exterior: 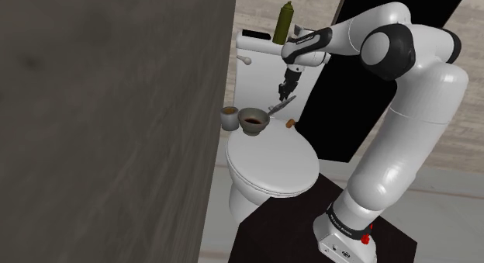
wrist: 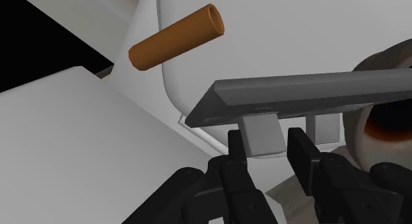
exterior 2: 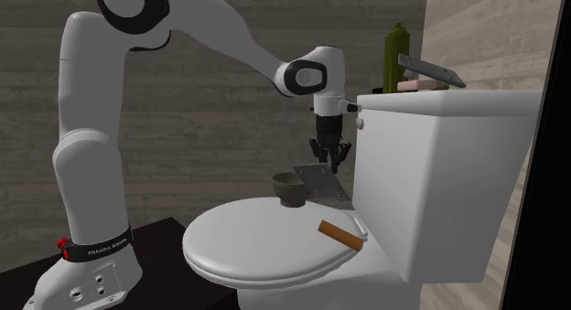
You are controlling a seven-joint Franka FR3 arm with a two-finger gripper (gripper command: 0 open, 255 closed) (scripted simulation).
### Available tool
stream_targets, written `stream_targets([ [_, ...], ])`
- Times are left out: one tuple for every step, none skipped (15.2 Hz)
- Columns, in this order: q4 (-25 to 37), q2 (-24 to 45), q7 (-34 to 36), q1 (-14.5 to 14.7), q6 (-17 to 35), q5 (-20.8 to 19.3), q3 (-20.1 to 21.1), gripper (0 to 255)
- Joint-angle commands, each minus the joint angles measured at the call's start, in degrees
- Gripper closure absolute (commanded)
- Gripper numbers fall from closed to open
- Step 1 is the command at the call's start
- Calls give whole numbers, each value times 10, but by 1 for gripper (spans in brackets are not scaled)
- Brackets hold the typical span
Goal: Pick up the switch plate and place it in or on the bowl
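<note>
Careful: your claw (wrist: 265, 138) is clenched on only a small tab of the switch plate (wrist: 304, 90), so a quick swing could twist it loose short of the bowl (exterior: 253, 114).

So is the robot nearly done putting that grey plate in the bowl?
About halfway. Done: the gripper clasps the grey switch plate, which looks lifted off the toilet lid. In hand: the plate hangs tilted, close beside the dark bowl. Left: carry it over the bowl and let go, because the plate isn't in or on the bowl yet.
</note>
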Motion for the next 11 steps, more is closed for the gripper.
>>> stream_targets([
  [6,-7,2,0,-13,-4,-1,255],
  [11,-10,3,1,-20,-5,-1,255],
  [15,-12,4,1,-27,-7,-1,255],
  [20,-15,5,1,-34,-8,-2,255],
  [25,-17,7,1,-41,-10,-2,255],
  [30,-20,8,1,-48,-11,-2,255],
  [35,-22,9,2,-55,-12,-2,255],
  [40,-24,10,2,-62,-13,-2,255],
  [42,-25,10,2,-65,-14,-3,255],
  [30,-38,25,10,-65,-21,2,255],
  [19,-51,41,18,-64,-27,7,255],
])
